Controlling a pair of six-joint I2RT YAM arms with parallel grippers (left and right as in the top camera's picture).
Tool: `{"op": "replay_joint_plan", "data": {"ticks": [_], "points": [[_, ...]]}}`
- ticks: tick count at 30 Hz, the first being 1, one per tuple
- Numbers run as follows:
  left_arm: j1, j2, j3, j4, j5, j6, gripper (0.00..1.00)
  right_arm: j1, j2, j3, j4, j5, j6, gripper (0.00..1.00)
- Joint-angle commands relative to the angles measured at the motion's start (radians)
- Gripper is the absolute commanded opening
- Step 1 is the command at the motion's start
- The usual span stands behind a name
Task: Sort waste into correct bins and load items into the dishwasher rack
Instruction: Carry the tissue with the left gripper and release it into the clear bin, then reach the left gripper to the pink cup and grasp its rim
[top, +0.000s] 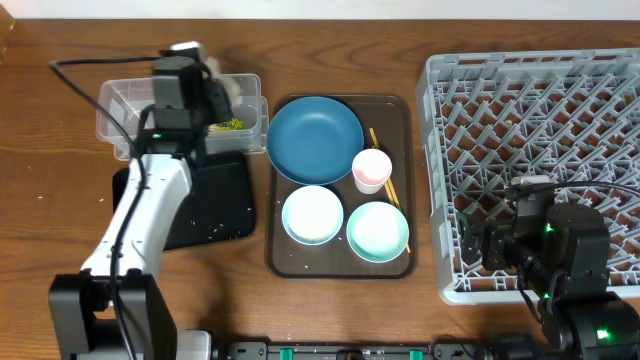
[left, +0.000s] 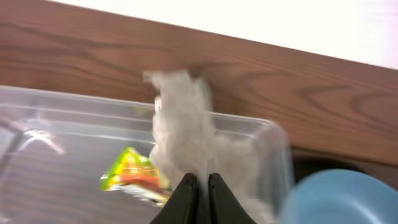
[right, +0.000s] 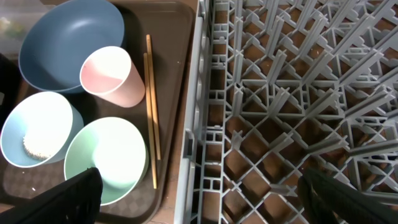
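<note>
We see the left gripper (left: 199, 190) pinched shut on the blurred white tissue (left: 183, 118), above the clear tub (left: 56, 118), which sits at ten o'clock in the overhead view. The wrapper (left: 132, 173) lies inside it. Our right gripper (right: 205, 186) is spread wide over the near edge of the rack (top: 530, 90), at four o'clock.

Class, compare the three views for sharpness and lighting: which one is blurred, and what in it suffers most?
Left wrist view: blurred, the tissue paper smeared worst and the snack wrapper soft. Overhead view: sharp and evenly lit. Right wrist view: crisp, with the chopsticks and the rack clearly edged.
</note>
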Motion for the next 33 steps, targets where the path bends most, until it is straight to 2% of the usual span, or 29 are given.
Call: {"op": "replay_joint_plan", "data": {"ticks": [1, 3, 9, 12, 17, 19, 24, 29, 33], "points": [[0.032, 0.032, 0.001, 0.002, -0.019, -0.004, 0.17, -0.002, -0.002, 0.019, 0.0, -0.008, -0.009, 0.99], [0.044, 0.034, 0.001, 0.004, -0.019, -0.004, 0.34, -0.002, -0.002, 0.019, 0.0, -0.008, -0.009, 0.99], [0.034, 0.032, 0.001, -0.04, 0.016, -0.004, 0.45, -0.002, -0.002, 0.019, -0.001, -0.008, -0.009, 0.99], [0.007, 0.027, 0.001, -0.109, 0.066, -0.004, 0.46, -0.002, -0.002, 0.019, -0.001, -0.008, -0.01, 0.99], [-0.08, -0.045, 0.001, -0.268, 0.071, -0.005, 0.46, -0.002, -0.002, 0.019, -0.002, -0.008, -0.01, 0.99], [-0.132, -0.087, 0.001, -0.356, 0.072, -0.005, 0.52, -0.002, -0.002, 0.019, -0.002, -0.008, -0.01, 0.99], [-0.242, -0.145, 0.001, -0.59, 0.072, -0.005, 0.76, -0.002, -0.002, 0.019, -0.004, -0.008, -0.01, 0.99], [-0.299, -0.177, 0.001, -0.805, 0.127, -0.005, 0.88, -0.002, -0.002, 0.019, -0.006, -0.008, -0.01, 0.99], [-0.302, -0.19, 0.001, -0.891, 0.221, -0.005, 0.89, -0.002, -0.002, 0.019, -0.005, -0.008, -0.01, 0.99]]}}
